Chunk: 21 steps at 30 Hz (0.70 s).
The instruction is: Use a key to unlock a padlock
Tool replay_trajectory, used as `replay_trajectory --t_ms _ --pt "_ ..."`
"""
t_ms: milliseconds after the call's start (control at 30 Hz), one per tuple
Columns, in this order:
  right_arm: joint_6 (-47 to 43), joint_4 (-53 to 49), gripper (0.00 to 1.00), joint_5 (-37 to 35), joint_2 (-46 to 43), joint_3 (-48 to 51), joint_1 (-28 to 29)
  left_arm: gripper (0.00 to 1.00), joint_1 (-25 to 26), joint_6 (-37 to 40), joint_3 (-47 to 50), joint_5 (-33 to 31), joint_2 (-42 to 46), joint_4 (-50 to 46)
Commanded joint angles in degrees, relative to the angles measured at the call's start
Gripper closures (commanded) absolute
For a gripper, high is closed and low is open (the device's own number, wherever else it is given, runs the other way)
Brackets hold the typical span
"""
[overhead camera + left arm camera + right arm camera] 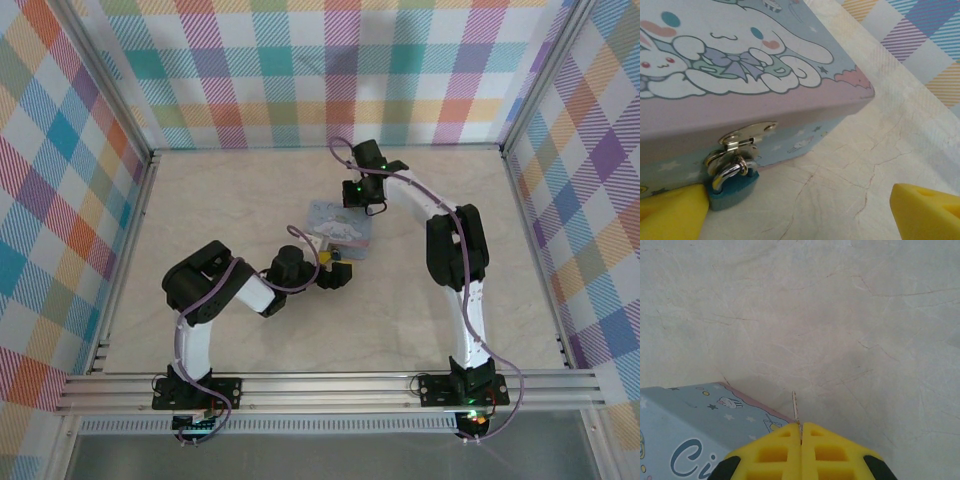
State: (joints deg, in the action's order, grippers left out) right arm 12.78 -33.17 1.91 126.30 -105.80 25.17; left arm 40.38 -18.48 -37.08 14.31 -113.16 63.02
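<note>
Left tool (800, 216) wide apart before teal, silver-shackled padlock (734, 192); right tool (801, 439) tight on thin key (795, 409)

Overhead camera looks down from behind; both wrist cameras sit close, sharing the tin (338, 228).

blocked: tin (740, 115) wall behind padlock (732, 192) | free: bare table (840, 190) right of padlock

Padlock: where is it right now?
Left wrist view, lower left: the padlock hangs on the tin's front hasp, beside one yellow finger of the open left gripper.
</note>
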Motion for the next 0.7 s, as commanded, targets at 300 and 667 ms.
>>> replay_trajectory --t_ms 300,667 --pt "-0.11 -1.73 1.00 2.66 -0.20 2.74 1.46 0.17 0.10 -1.91 -3.48 8.56 -2.03 5.68" --pt "0.06 -1.02 1.00 2.59 -1.56 4.63 1.46 0.14 0.30 -4.25 -5.00 3.19 -4.03 4.55"
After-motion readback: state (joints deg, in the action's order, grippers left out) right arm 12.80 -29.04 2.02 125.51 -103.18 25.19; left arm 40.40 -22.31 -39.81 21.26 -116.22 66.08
